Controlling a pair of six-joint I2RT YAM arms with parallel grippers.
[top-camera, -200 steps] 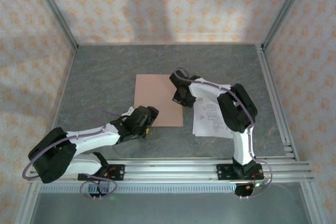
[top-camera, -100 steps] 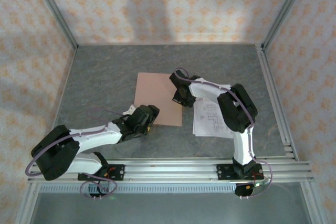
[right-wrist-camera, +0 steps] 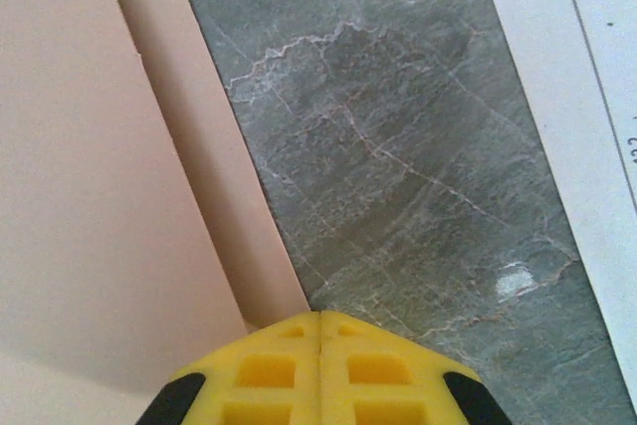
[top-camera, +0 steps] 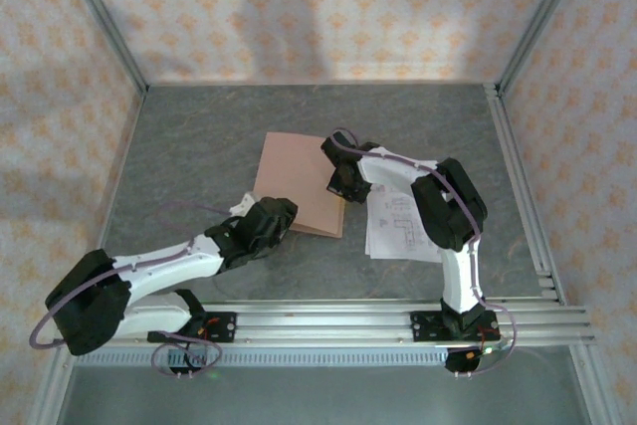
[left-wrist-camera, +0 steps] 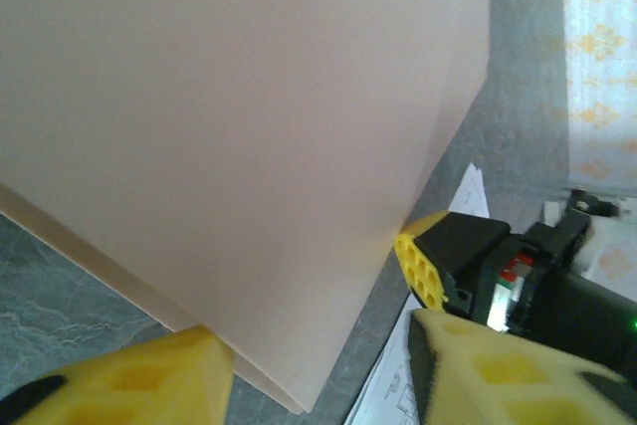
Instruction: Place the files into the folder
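Grey marbled table [top-camera: 199, 146] carries the folder [top-camera: 299, 186], its near edge at the fingers of the left gripper [left-wrist-camera: 314, 370], grip impossible to tell, its right edge beside the clenched, empty right gripper [right-wrist-camera: 320, 345], with the files [top-camera: 393, 221] just right, partly hidden under that arm.

Pinkish-brown folder [top-camera: 299, 186], white files [top-camera: 396, 231] with black line diagrams, grey marbled table [top-camera: 199, 141]

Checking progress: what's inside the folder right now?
The folder cover is partly raised; a bare strip of its lower flap shows, no paper on it. The rest inside is hidden by the cover. The files lie on the table beside it.
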